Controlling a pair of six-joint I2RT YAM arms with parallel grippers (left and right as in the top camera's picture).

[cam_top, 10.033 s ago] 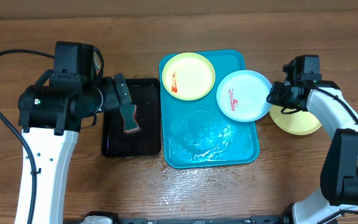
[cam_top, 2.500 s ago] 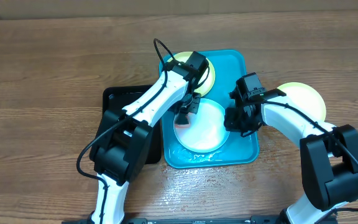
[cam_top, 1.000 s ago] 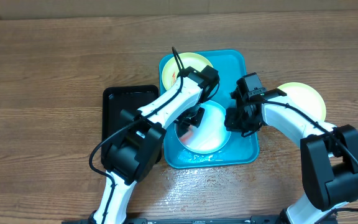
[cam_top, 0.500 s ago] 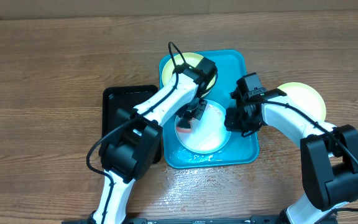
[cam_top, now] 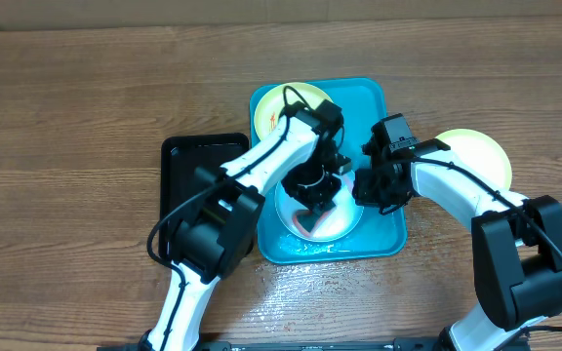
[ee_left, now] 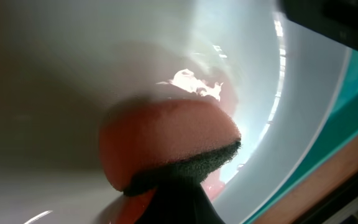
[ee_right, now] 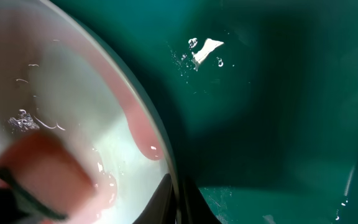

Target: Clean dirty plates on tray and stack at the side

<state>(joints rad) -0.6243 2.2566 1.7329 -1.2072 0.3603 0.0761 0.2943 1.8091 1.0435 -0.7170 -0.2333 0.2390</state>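
- On wet turquoise tray (cam_top: 388,234): round glossy plate (ee_right: 61,93), pink film.
- My left gripper (cam_top: 313,201) clamps orange sponge (ee_left: 166,146), dark scouring backing.
- My right gripper (ee_right: 180,201) pinches its thin rim.

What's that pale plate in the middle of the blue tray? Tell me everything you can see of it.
The plate is round, smooth and plastic-looking, light blue at the rim and white in the middle. It lies in the turquoise tray, wet and glossy, with thin pinkish-red smears in the water on it. An orange sponge with a dark scouring layer presses on its surface, and the right arm's fingers pinch its right rim.
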